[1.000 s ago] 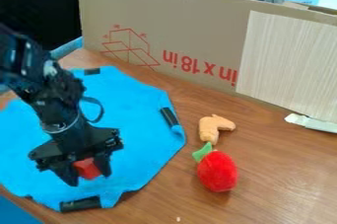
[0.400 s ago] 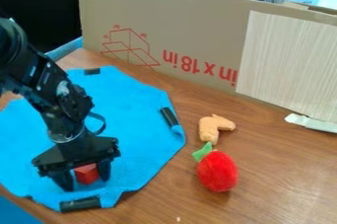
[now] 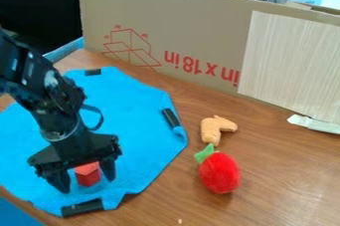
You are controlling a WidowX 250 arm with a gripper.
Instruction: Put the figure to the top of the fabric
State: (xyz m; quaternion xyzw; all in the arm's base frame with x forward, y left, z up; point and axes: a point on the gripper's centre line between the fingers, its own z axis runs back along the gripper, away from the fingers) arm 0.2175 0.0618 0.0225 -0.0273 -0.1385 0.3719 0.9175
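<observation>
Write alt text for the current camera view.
The black end effector hangs open over a red block, a finger on either side, near the lower edge of a blue cloth. Right of the cloth, a tan toy and a red plush fruit lie on a wooden table; cardboard stands behind.

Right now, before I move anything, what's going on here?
The robot's gripper is down at the near part of the blue fabric, its open fingers on either side of a small red block. The block sits on the fabric, not at its far end, which I take to be the top, so the move looks unfinished. On the wooden table beside the fabric lie an orange toy and a red plush with a green top.
</observation>
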